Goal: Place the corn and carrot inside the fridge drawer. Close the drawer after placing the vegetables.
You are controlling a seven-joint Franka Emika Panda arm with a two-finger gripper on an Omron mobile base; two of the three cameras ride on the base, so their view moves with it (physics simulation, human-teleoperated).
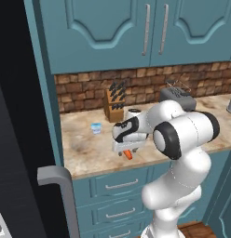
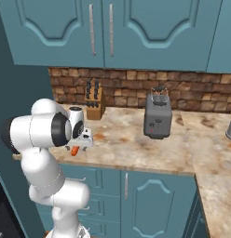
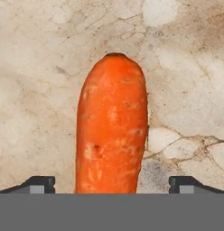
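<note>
Carrot (image 3: 112, 126) lay flat on the mottled stone counter (image 1: 84, 151), near its front edge, straight under the gripper (image 3: 112, 184). Ran lengthwise up the middle of the hand view, rounded end pointing away, near end passing between the two dark fingertips (image 3: 39, 184). Sat crosswise to the line joining those tips, so centred in the gap with bare counter showing on either side. Gripper spread wide, pinching nothing, not touching the carrot. Seen from the left base view as a small orange stub (image 1: 129, 155) poking out beneath the white hand. Judged ready for a straight drop and a squeeze across the carrot's narrow width. Corn and fridge drawer not made out.
</note>
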